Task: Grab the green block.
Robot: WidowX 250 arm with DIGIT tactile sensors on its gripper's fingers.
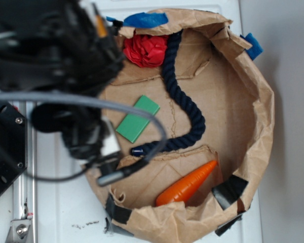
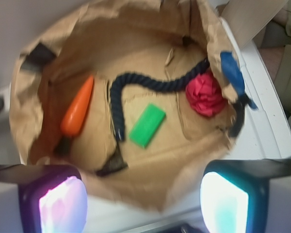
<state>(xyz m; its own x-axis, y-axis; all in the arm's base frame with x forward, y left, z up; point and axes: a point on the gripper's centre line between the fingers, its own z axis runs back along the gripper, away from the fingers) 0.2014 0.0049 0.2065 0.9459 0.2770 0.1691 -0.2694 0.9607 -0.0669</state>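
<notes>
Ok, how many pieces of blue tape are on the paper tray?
2: one blue tape piece on the top rim, another on the upper right rim. More may be hidden behind the arm.

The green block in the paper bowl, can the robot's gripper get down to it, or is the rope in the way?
Probably yes. The green block lies flat with nothing on top. The dark rope runs beside it, apart from it. The gripper hangs above with jaws wide apart, so the way down looks free.

One green block (image 1: 137, 119), one carrot (image 1: 186, 184), one dark rope (image 1: 185, 96), one red crumpled ball (image 1: 145, 49).
</notes>
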